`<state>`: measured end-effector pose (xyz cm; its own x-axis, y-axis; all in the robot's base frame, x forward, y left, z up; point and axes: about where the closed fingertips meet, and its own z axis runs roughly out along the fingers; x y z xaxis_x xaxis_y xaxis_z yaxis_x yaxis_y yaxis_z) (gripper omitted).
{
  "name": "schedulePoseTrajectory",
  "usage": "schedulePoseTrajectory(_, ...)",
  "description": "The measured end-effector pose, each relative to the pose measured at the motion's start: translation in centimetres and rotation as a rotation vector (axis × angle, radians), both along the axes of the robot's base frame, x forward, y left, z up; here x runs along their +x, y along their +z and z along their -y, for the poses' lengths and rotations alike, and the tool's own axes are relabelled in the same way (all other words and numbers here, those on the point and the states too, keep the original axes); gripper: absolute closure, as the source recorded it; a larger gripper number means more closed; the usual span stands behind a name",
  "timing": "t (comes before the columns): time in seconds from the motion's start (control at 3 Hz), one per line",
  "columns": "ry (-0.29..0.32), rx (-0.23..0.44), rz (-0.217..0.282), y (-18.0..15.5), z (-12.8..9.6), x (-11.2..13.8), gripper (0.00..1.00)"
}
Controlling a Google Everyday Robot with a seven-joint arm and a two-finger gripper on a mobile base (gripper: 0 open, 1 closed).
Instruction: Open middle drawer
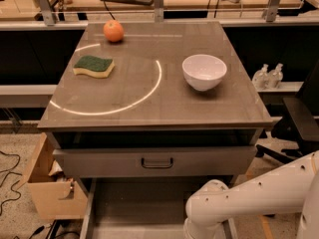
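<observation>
The grey drawer (99, 162) with a low front panel and a small dark loop handle (157, 162) sits just under the tabletop, its front standing a little forward of the table's edge with a dark gap above it. Below it, a dark grey tray (139, 203) of another drawer level juts far forward. My white arm (234, 203) bends in from the lower right in front of this tray. My gripper is out of view, below the frame's bottom edge.
On the tabletop (149, 103) lie an orange (113, 31), a green and yellow sponge (93, 66) and a white bowl (204, 71). An open cardboard box (47, 193) stands at the lower left. A black chair (299, 118) and two bottles (267, 76) are at the right.
</observation>
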<state>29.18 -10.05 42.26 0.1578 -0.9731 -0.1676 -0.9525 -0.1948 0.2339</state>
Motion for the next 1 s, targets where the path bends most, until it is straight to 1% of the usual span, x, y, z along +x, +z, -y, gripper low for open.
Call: schedulePoseTrajectory(1.0, 0.001, -0.001, -0.006, -0.12, 0.09, -0.27, 0.12)
